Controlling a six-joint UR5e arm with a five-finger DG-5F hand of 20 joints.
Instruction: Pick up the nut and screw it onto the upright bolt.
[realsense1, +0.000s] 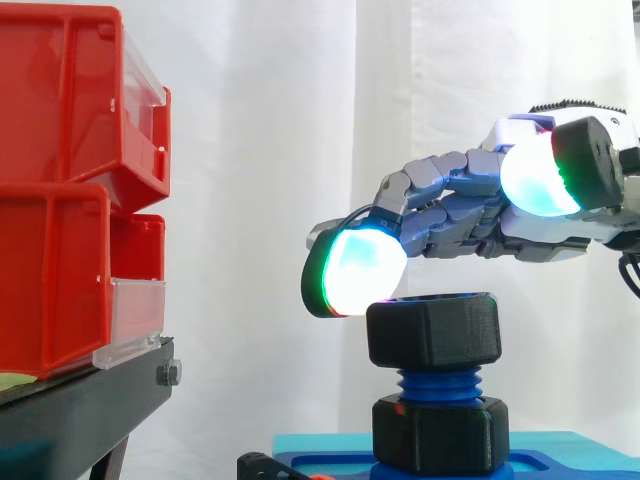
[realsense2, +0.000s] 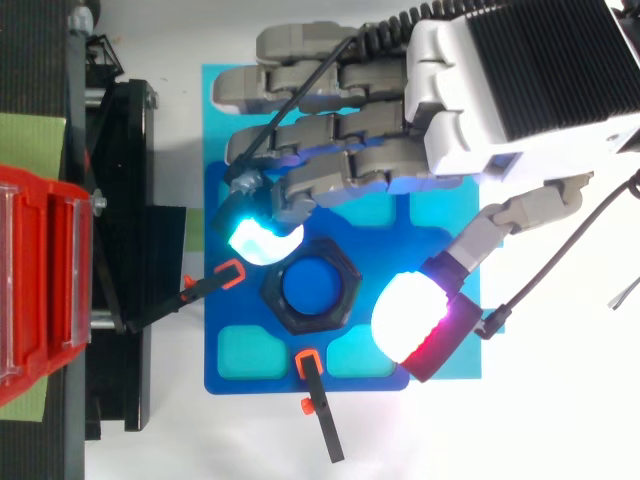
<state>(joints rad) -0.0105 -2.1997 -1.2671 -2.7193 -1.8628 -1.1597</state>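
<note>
A black hexagonal nut sits on top of the upright blue bolt, with a few threads bare beneath it and a second black nut at the bolt's foot. From above, the nut rings the blue bolt end. My hand reaches in from the right, just above the nut, and is open. One glowing fingertip hangs at the nut's upper left edge; I cannot tell if it touches. The thumb pad stands apart on the other side, raised well above the nut.
The bolt stands in a blue fixture plate with cyan recesses. Two black clamps with orange tips lie at its left and front. Stacked red bins on a black stand are at the left.
</note>
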